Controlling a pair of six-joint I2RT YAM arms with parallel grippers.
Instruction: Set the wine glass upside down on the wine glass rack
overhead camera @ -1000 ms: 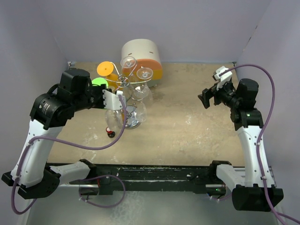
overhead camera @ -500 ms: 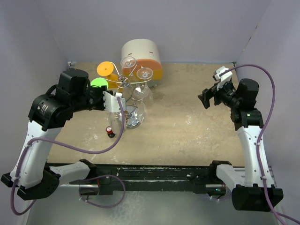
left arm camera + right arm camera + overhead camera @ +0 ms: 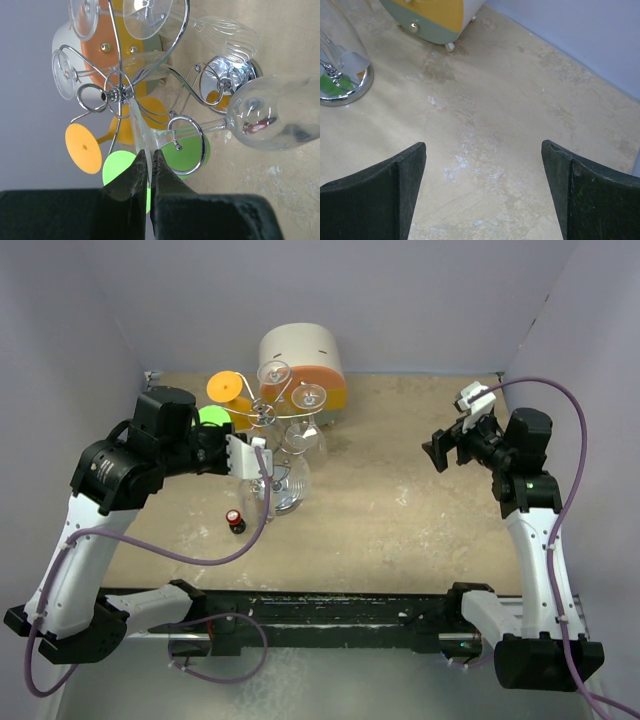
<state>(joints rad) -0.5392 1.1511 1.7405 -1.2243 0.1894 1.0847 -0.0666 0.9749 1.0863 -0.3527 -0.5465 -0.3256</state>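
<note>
Wine glass [image 3: 270, 120] nearer rack [image 3: 117, 92], foot pinched in left tool [image 3: 148, 156].

Overhead plus wrist views, common rack [image 3: 264, 415]

A round white-and-orange drum [image 3: 300, 355] is set at the far side of a beige mottled tabletop [image 3: 400, 510]. Just left of it, an orange plastic goblet [image 3: 225, 388] and a bright green plastic goblet [image 3: 211, 416] are seen. A small red-capped dark bottle [image 3: 235, 521] is placed nearer, left of centre. The tabletop is enclosed by pale lilac walls [image 3: 400, 290].
</note>
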